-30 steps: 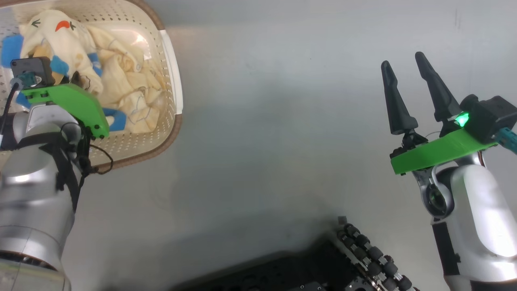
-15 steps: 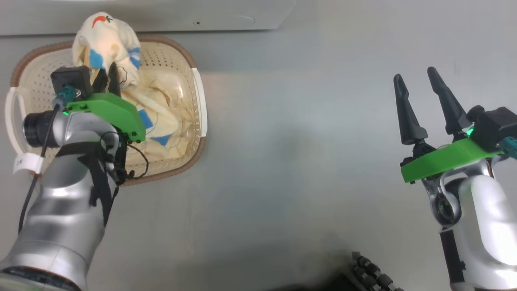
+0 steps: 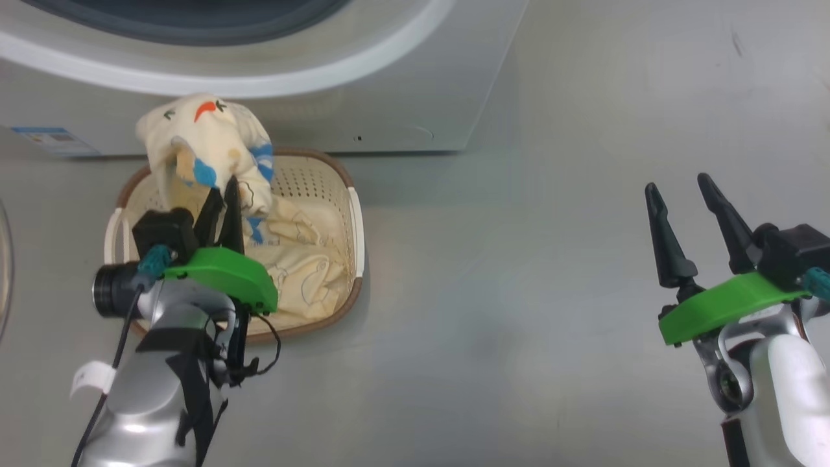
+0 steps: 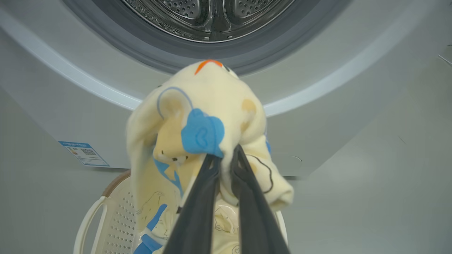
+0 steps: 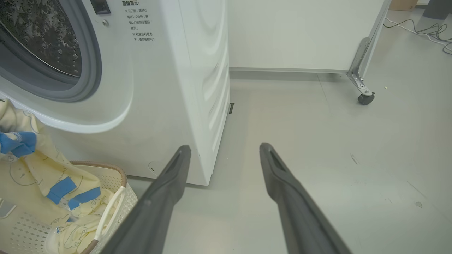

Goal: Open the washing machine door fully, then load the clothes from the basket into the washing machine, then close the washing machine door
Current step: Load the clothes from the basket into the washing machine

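Observation:
My left gripper [image 3: 224, 194] is shut on a bunch of the clothes [image 3: 207, 136], a cream garment with blue patches, and holds it up above the basket [image 3: 355, 227]. In the left wrist view the held clothes [image 4: 212, 98] hang from my gripper [image 4: 225, 158] just below the steel drum [image 4: 212, 14] of the washing machine [image 4: 353, 77]. More cream fabric [image 3: 305, 266] lies in the basket. The drum mouth stands uncovered; only the edge of the open washing machine door shows, at the left edge of the head view. My right gripper [image 3: 677, 183] is open and empty, over bare floor to the right.
The basket [image 5: 116, 174] stands on the grey floor against the front of the washing machine [image 5: 169, 70]. A blue label [image 3: 48, 137] sits low on the machine's front. To the machine's right stands a white panel on a caster [image 5: 363, 98], with cables [image 5: 423, 31] behind.
The head camera has tilted up, bringing the washing machine into view. My left gripper has lifted the garment out of the basket toward the machine. The right gripper stays open.

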Robot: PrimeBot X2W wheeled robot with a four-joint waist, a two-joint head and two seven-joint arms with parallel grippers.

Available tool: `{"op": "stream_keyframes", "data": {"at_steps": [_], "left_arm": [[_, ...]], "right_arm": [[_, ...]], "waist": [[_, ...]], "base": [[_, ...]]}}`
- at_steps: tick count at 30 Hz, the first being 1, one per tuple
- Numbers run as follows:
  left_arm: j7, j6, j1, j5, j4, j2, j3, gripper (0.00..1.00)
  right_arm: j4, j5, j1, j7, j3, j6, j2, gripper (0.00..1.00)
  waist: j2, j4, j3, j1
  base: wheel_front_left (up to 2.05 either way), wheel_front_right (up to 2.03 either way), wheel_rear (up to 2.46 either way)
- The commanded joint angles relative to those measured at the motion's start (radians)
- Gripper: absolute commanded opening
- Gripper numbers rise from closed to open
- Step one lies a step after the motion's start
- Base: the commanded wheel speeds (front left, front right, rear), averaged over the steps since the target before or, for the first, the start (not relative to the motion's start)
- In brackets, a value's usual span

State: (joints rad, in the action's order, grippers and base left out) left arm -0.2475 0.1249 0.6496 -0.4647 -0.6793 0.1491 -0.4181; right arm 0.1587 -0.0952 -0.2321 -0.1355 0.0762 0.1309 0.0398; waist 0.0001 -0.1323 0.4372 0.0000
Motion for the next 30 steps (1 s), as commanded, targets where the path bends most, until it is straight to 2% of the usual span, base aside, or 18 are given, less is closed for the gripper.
{"op": "stream_keyframes", "data": {"at_steps": [1,15,30], "left_arm": [[-0.014,0.009,-0.007,0.013,0.04,0.037,0.036,0.0],[0.034,0.098,-0.281,0.008,0.31,0.106,0.049,0.0],[0.105,0.19,-0.497,-0.004,0.509,0.183,0.074,0.0]], "right_arm": [[-0.035,0.009,0.014,0.006,-0.011,0.0,0.01,1.0],[-0.073,0.029,0.128,0.072,-0.02,0.0,0.01,1.0],[-0.127,0.036,0.203,0.114,-0.012,0.0,0.01,1.0]], "waist": [[-0.0001,0.014,-0.066,0.0],[-0.0001,0.028,-0.304,0.0],[-0.0001,0.04,-0.411,0.0]], "base": [[0.0,0.0,0.0],[0.0,0.0,0.0],[0.0,0.0,0.0]]}}
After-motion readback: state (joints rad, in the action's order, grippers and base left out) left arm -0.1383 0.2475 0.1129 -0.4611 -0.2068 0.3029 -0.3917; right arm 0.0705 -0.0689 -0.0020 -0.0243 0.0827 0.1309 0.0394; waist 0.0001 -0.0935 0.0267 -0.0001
